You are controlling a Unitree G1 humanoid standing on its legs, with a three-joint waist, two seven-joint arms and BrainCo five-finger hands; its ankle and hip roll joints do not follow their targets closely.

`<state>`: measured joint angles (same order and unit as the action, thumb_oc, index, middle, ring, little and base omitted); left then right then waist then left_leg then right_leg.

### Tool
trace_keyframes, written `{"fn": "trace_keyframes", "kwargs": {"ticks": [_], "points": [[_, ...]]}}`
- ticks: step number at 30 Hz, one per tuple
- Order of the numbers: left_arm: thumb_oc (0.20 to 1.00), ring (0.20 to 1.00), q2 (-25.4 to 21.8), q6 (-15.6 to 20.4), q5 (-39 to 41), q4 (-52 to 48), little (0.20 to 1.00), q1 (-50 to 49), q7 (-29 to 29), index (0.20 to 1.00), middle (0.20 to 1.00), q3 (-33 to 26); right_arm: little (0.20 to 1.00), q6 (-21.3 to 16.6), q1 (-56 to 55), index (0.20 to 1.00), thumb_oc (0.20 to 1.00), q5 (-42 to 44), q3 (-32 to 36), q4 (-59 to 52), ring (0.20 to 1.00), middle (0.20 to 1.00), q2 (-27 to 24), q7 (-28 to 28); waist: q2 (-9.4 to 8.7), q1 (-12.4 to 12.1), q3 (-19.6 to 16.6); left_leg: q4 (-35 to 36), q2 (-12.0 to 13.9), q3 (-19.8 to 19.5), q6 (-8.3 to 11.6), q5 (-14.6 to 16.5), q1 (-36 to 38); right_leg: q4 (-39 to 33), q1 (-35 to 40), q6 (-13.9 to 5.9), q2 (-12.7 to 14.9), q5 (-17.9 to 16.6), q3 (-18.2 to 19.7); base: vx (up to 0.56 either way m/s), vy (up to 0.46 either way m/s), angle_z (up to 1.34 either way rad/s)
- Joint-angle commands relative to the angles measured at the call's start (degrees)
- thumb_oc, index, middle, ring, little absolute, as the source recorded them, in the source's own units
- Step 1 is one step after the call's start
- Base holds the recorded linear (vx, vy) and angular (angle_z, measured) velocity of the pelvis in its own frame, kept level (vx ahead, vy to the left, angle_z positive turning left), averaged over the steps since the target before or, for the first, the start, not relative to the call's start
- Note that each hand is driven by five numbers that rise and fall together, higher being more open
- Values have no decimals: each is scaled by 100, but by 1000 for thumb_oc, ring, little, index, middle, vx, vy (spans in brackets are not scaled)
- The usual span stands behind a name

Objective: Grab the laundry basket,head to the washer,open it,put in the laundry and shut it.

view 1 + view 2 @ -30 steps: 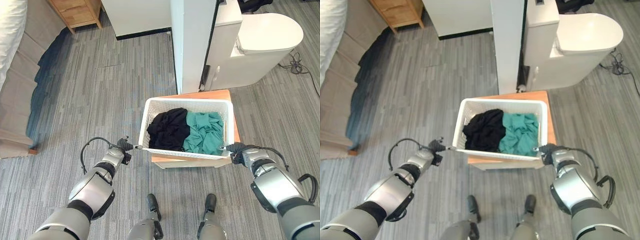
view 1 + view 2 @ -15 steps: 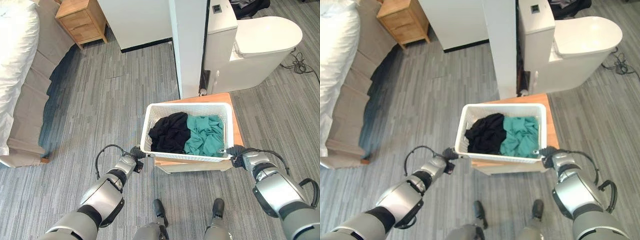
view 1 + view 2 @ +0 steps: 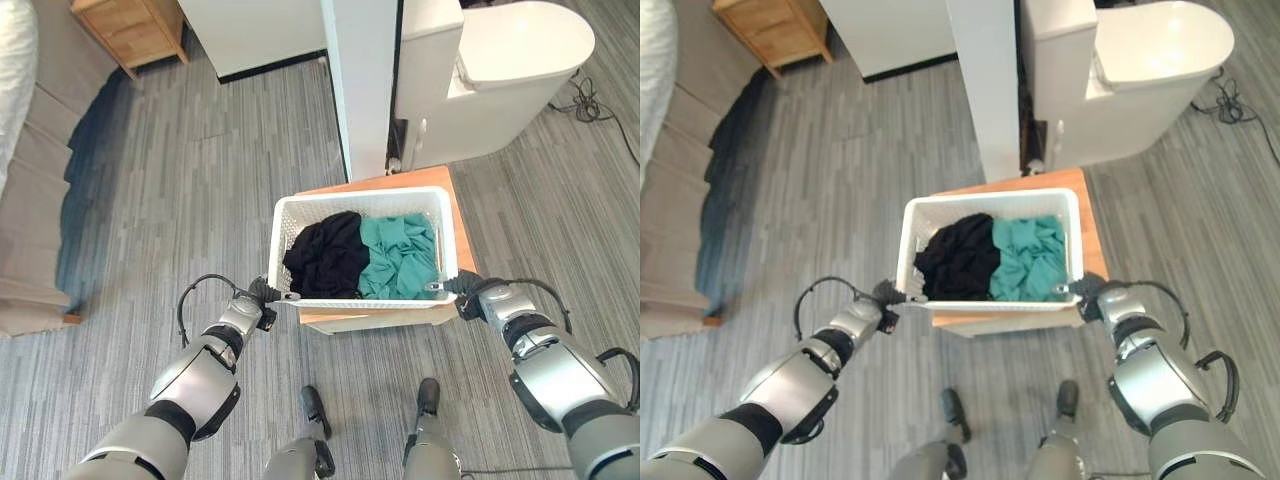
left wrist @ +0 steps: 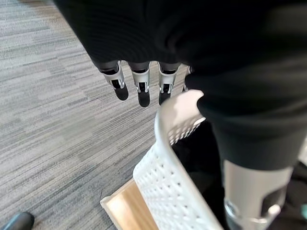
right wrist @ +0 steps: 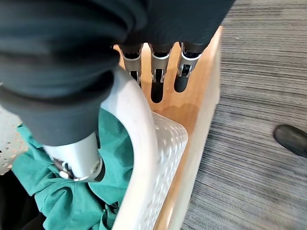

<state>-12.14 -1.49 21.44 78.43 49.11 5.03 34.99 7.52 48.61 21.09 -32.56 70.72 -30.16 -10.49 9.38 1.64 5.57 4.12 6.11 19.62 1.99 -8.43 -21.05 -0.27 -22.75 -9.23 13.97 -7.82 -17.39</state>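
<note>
Both hands are open at the rim of a white laundry basket on a low wooden stand.

The basket (image 3: 360,203) sits on the stand (image 3: 460,238) near a white toilet (image 3: 500,60), holding black clothes (image 3: 325,255) and green clothes (image 3: 400,255). The left hand (image 3: 262,293) and right hand (image 3: 462,288) each straddle a rim corner, thumb inside, fingers outside.

Basket (image 3: 290,218) sits on low table (image 3: 462,236), holding 2 garments (image 3: 365,253); toilet (image 3: 500,70) behind.

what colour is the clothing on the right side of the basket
Teal green, beside a black garment; it shows best in the left eye view.
</note>
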Motion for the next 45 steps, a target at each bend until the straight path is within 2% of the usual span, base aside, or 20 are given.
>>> {"fn": "trace_keyframes", "kwargs": {"ticks": [1,10,13,14,22,24,25,32,45], "points": [[1000,1000,-427,213,-11,337,1000,787,176,1000,1000,-237,768,-94,563,768,768,-157,-203,409,768,768,273,46,-383,-124,662,88,-160,-278,331,-82,111,-473,315,-96,-134,-481,-181,0,0,0],[1000,1000,-539,276,91,196,1000,867,305,1000,1000,-380,740,-146,277,740,740,-550,-131,-758,740,740,-236,154,-522,-47,820,88,-157,-287,320,-103,-114,-473,86,-91,-177,-545,-112,0,0,0],[1000,1000,-594,303,96,110,1000,896,358,1000,1000,-444,774,-153,59,774,774,-751,-32,-1257,774,774,-441,150,-552,-29,848,88,-160,-284,324,-101,-165,-473,37,-97,-184,-556,-112,0,0,0],[1000,1000,-629,310,120,50,1000,918,396,1000,1000,-503,1000,-142,-93,1000,1000,-823,75,-1506,1000,1000,-572,165,-567,-14,863,88,-166,-288,324,-100,-196,-473,10,-101,-183,-560,-105,0,0,0],[1000,1000,-529,289,80,113,1000,1181,437,1000,1000,-335,1000,-71,-272,1000,1000,-447,426,-1535,1000,1000,-830,137,-587,15,836,88,-177,-322,307,-81,-229,-473,8,-106,-173,-553,-115,0,0,0],[1000,1000,-492,279,76,203,1000,1282,436,1000,1000,-239,1000,-44,-106,1000,1000,-299,409,-1317,1000,1000,-896,134,-594,16,819,88,-183,-330,303,-77,-231,-473,5,-106,-171,-557,-121,42,6,1],[1000,1000,-493,279,77,209,1000,1284,434,1000,1000,-240,1000,-45,-100,1000,1000,-297,403,-1308,1000,1000,-893,132,-580,7,790,88,-169,-391,356,52,-179,-473,54,-171,-190,-456,-66,83,2,1],[1000,1000,-652,272,149,452,1000,1468,425,1000,1000,-38,1000,-127,802,1000,1000,563,281,-531,1000,1000,-833,237,-641,37,799,88,-193,-351,310,-63,-252,-473,-3,-112,-181,-580,-139,-21,3,1],[1000,1000,-717,286,298,444,1000,1762,478,1000,1000,30,1000,-197,1415,1000,1000,630,66,-674,1000,1000,-729,438,-643,40,802,88,-192,-333,311,-44,-270,-473,-40,-121,-195,-591,-131,0,0,0]]}}
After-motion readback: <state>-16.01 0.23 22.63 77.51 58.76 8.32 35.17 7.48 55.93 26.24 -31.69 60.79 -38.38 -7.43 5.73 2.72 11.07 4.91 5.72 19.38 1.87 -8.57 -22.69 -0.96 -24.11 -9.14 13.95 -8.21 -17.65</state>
